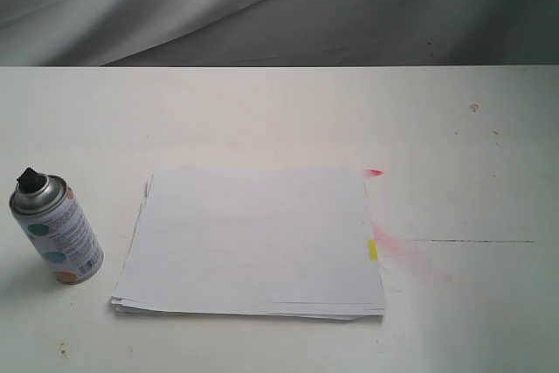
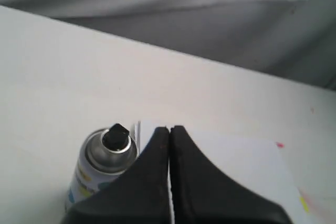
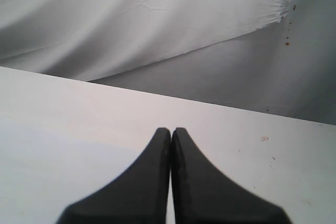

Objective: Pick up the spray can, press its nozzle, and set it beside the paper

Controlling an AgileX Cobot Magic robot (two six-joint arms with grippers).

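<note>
exterior view: spray can (image 1: 55,229) on bench (image 1: 262,111) just left of paper (image 1: 253,242); left tool (image 2: 170,129) and right tool (image 3: 171,129) closed, empty.

One raised front view, two low wrist views
The exterior view looks down across the desk (image 1: 279,111) toward a grey cloth (image 1: 175,6). Each wrist view peers forward just over its own jaws. The left one shares the spray can (image 1: 59,233) and paper (image 1: 253,242) with the exterior view.
</note>
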